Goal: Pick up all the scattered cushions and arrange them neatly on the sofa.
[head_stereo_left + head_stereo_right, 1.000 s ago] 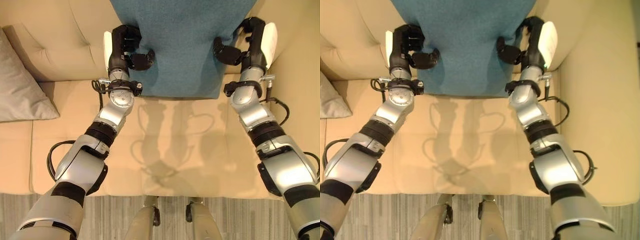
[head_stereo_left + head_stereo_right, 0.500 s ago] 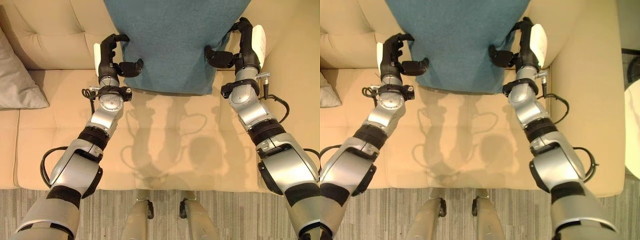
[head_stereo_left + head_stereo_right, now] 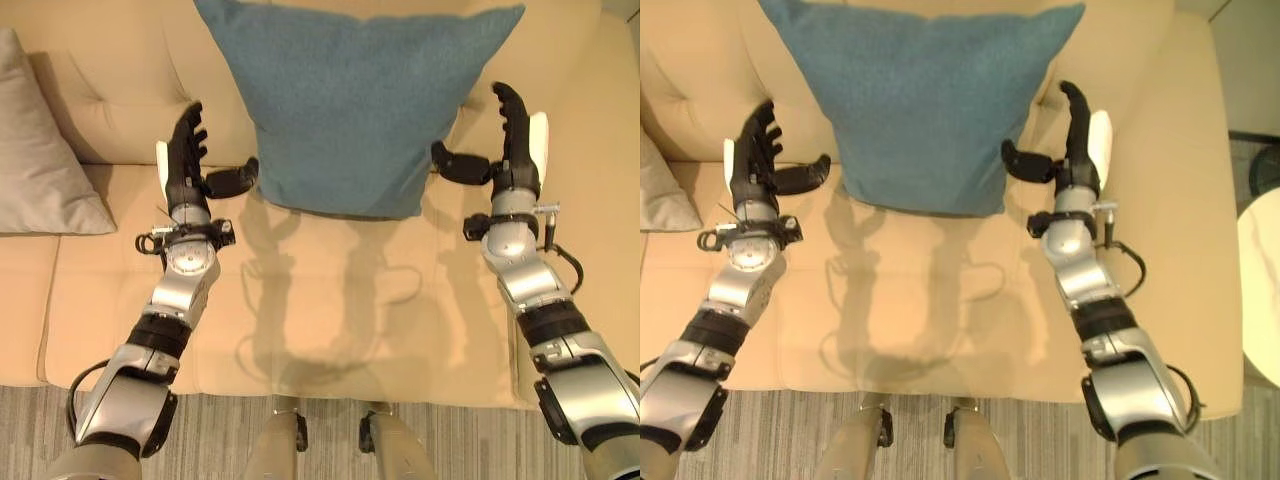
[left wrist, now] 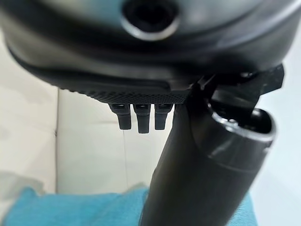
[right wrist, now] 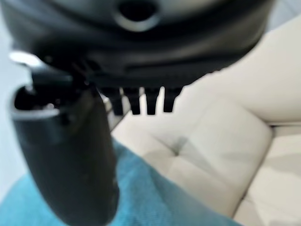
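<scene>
The blue cushion point(image 3: 355, 105) stands upright on the sofa point(image 3: 330, 300) seat, leaning on the backrest so it stays up unaided. Left robot hand point(image 3: 190, 160) and right robot hand point(image 3: 510, 140) flank it, fingers straight, holding nothing. A grey cushion point(image 3: 40, 160) leans further left.

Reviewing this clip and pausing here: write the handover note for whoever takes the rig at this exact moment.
Left hand: open, fingers straight, beside the blue cushion's left edge, holding nothing.
Right hand: open, at the cushion's right edge, thumb near the fabric, not gripping.
Blue cushion: upright against the sofa backrest, bottom edge on the seat.
Grey cushion: leaning at the backrest on the robot's left.
Done: both visible cushions are on the sofa.
Left: check the floor for more cushions; straighten the grey one if needed.
</scene>
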`<state>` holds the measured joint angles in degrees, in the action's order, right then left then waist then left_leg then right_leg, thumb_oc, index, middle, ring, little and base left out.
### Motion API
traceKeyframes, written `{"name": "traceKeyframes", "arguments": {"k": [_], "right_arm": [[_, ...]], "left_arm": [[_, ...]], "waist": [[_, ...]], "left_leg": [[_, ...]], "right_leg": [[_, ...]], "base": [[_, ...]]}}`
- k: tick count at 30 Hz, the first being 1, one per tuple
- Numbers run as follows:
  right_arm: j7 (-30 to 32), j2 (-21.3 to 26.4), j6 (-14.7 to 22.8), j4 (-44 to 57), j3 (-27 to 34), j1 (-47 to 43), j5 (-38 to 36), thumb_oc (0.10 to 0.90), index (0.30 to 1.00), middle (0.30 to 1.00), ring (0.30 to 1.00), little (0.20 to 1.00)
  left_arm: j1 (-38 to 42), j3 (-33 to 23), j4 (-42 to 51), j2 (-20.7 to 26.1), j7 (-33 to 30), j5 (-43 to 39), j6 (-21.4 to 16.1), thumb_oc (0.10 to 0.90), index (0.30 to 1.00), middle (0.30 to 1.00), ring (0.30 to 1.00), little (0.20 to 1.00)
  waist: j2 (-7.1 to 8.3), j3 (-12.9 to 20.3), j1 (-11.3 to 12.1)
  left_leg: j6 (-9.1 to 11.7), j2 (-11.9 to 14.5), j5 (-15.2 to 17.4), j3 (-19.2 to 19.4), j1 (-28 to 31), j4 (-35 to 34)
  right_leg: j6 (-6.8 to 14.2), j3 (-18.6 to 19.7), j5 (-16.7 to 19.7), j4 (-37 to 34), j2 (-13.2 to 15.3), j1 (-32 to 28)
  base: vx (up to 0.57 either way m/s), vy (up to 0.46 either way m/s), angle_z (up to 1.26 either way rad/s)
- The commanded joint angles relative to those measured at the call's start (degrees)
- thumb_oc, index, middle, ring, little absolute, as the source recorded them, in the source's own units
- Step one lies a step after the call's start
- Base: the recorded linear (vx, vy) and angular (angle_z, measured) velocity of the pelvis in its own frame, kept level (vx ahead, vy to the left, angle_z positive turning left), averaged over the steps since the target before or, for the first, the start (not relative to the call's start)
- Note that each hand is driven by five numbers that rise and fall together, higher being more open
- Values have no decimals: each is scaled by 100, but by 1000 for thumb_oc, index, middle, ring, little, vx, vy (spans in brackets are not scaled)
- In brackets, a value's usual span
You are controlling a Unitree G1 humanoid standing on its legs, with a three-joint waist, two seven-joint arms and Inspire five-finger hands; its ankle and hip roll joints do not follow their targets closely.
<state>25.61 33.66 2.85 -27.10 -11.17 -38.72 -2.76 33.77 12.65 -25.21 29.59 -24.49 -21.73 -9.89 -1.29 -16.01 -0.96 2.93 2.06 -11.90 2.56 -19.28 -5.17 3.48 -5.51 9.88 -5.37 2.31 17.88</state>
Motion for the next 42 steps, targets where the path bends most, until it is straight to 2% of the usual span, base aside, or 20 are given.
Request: {"name": "traceKeyframes", "arguments": {"k": [1, 3, 4, 5, 8, 11, 12, 19, 24, 25, 27, 28, 30, 32, 35, 36, 37, 38, 39, 42], "right_arm": [[-465, 105, 638, 413, 237, 870, 97, 800, 900, 900, 900, 900], [-606, 7, 668, 443, 318, 1277, 110, 800, 900, 900, 900, 900], [-884, -80, 664, 394, 473, 1972, 279, 800, 900, 900, 900, 900], [-886, -84, 661, 408, 474, 1998, 284, 800, 900, 900, 900, 900], [-1111, -278, 603, 76, 591, 2750, 600, 800, 900, 900, 900, 900], [-1294, -442, 580, -450, 501, 3246, 983, 800, 900, 900, 900, 900], [-1347, -536, 577, -815, 400, 3446, 1160, 800, 900, 900, 900, 900], [-1407, -826, 523, -1995, 6, 3622, 1488, 800, 900, 900, 900, 900], [-1364, -953, 469, -2743, -134, 3503, 1461, 800, 900, 900, 900, 900], [-1345, -1008, 431, -2959, -140, 3435, 1357, 800, 900, 900, 900, 900], [-1331, -1033, 374, -3188, -194, 3338, 1322, 800, 900, 900, 900, 900], [-1331, -1035, 375, -3190, -194, 3334, 1322, 800, 900, 900, 900, 900], [-1345, -1063, 295, -3593, -235, 3244, 1380, 800, 900, 900, 900, 900], [-1369, -1079, 248, -3746, -205, 3208, 1391, 800, 900, 900, 900, 900], [-1387, -1111, 225, -3848, -149, 3203, 1355, 800, 900, 900, 900, 900], [-1390, -1125, 181, -3978, -90, 3191, 1334, 800, 900, 900, 900, 900], [-1389, -1144, 167, -4017, -71, 3197, 1328, 800, 900, 900, 900, 900], [-1389, -1143, 167, -4017, -71, 3197, 1328, 800, 900, 900, 900, 900], [-1344, -1174, 107, -4100, -44, 3149, 1343, 800, 900, 900, 900, 900], [-1298, -1207, 59, -4157, -53, 3097, 1363, 800, 900, 900, 900, 900]], "left_arm": [[-672, -252, 252, -23, 347, 734, -446, 800, 900, 900, 900, 900], [-1033, -278, 352, -31, 451, 942, -410, 800, 900, 900, 900, 900], [-1777, -444, 441, -88, 712, 1222, -355, 800, 900, 900, 900, 900], [-1805, -445, 458, -88, 714, 1225, -350, 800, 900, 900, 900, 900], [-2694, -705, 162, -334, 955, 1313, -251, 800, 900, 900, 900, 900], [-3413, -802, -640, -586, 1193, 1575, -71, 800, 900, 900, 900, 900], [-3650, -814, -1240, -775, 1260, 1645, 8, 800, 900, 900, 900, 900], [-3863, -751, -2851, -1187, 1176, 1998, 186, 800, 900, 900, 900, 900], [-3745, -644, -3441, -1329, 1224, 2015, 223, 800, 900, 900, 900, 900], [-3591, -571, -3454, -1342, 1222, 1976, 234, 800, 900, 900, 900, 900], [-3443, -500, -3468, -1339, 1249, 2005, 223, 800, 900, 900, 900, 900], [-3440, -501, -3470, -1338, 1250, 2005, 223, 800, 900, 900, 900, 900], [-3406, -405, -3649, -1419, 1321, 2128, 222, 800, 900, 900, 900, 900], [-3403, -362, -3784, -1490, 1376, 2180, 241, 800, 900, 900, 900, 900], [-3396, -348, -3856, -1556, 1396, 2173, 251, 800, 900, 900, 900, 900], [-3355, -284, -3881, -1591, 1424, 2198, 258, 800, 900, 900, 900, 900], [-3342, -228, -3856, -1618, 1409, 2222, 267, 800, 900, 900, 900, 900], [-3342, -227, -3856, -1620, 1409, 2222, 268, 800, 900, 900, 900, 900], [-3252, -178, -3866, -1629, 1394, 2248, 282, 800, 900, 900, 900, 900], [-3158, -148, -3944, -1626, 1358, 2299, 282, 800, 900, 900, 900, 900]], "waist": [[132, 817, -44], [146, 857, -43], [167, 904, -45], [168, 921, -49], [181, 1049, -34], [189, 1177, 3], [183, 1220, 26], [209, 1252, 94], [236, 1175, 130], [309, 1019, 127], [422, 871, 124], [424, 885, 115], [470, 918, 87], [458, 1016, 18], [367, 1064, -56], [264, 1119, -174], [232, 1115, -220], [229, 1115, -219], [240, 1095, -287], [284, 1010, -304]], "left_leg": [[123, -87, 788, 141, 274, 17], [122, -83, 802, 133, 341, 17], [111, -82, 819, 135, 450, 17], [111, -83, 820, 132, 452, 17], [95, -62, 849, 107, 639, 17], [57, -54, 871, 115, 851, 17], [46, -46, 882, 118, 991, 17], [61, 37, 869, 32, 1339, 17], [78, 100, 800, -69, 1369, 138], [100, 70, 923, -91, 990, 768], [90, -45, 1389, 0, 852, 1499], [88, -49, 1381, -6, 827, 1504], [12, -219, 1822, -109, 1003, 2325], [-6, -258, 1925, -154, 1233, 2562], [21, -258, 1984, -226, 1638, 2509], [6, -287, 2098, -266, 2059, 2041], [-54, -318, 2238, -253, 2182, 1782], [-54, -316, 2236, -253, 2189, 1772], [-172, -433, 2480, -256, 2302, 1268], [-264, -558, 2448, -295, 2264, 1028]], "right_leg": [[379, -103, -677, 145, 141, -329], [382, -123, -678, 125, 146, -410], [392, -165, -687, 111, 150, -544], [392, -168, -687, 105, 151, -550], [401, -223, -723, 75, 156, -765], [391, -240, -764, 65, 147, -1002], [381, -242, -804, 82, 137, -1140], [255, -241, -1063, 277, 31, -1486], [163, -201, -1139, 143, -55, -1638], [112, -242, -1108, 145, -3, -1582], [87, -285, -1027, 203, 114, -1441], [88, -292, -1023, 204, 118, -1421], [90, -311, -899, 223, 173, -1326], [103, -310, -848, 275, 190, -1237], [126, -308, -800, 403, 151, -1119], [171, -356, -733, 529, 121, -901], [206, -383, -685, 598, 148, -784], [207, -384, -688, 602, 147, -784], [310, -404, -504, 633, 254, -555], [438, -382, -299, 647, 354, -317]], "base": [[10, -32, 4], [8, -23, 5], [0, 0, 0], [0, 0, 0], [10, -9, 0], [0, 0, 0], [0, 0, 0], [-31, -57, 5], [-118, -91, 13], [-288, -80, 4], [-317, -68, 27], [-189, -23, 24], [-146, 6, -8], [-104, 61, 3], [-92, 88, 1], [-204, 168, -2], [-166, 131, 3], [-215, 143, 15], [-260, 168, 19], [-220, 130, 13]]}}
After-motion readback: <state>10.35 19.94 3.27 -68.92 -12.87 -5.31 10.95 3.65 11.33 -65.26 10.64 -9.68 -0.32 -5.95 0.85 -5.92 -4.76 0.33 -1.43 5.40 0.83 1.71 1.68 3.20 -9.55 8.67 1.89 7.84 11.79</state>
